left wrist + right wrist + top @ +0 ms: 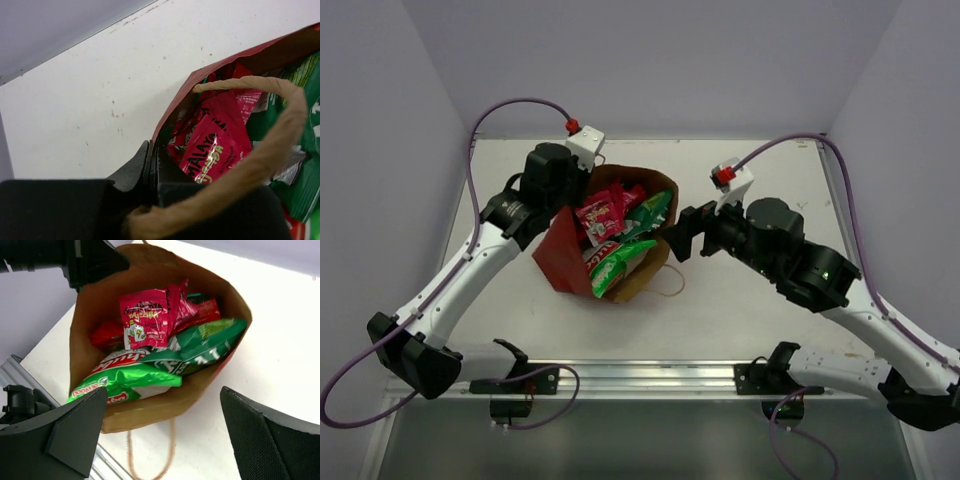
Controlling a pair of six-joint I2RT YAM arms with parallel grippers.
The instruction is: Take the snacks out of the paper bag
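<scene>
Looked like the first reach-in, with 0 packets out on the white tabletop (740, 300). Found the tall reddish-brown kraft paper bag (560, 262) tipped over at mid-table, tan mouth facing right and near, snacks packed inside. Clenched the left gripper (151, 156) on the bag's far-left rim, beside the twine loop handle (280, 135). Spread the right gripper (162, 397) wide just right of the mouth, empty, touching nothing. Probably called next for advancing onto the shiny green chip packet (132, 380) or the pink-red candy packet (145, 317), then closing.
</scene>
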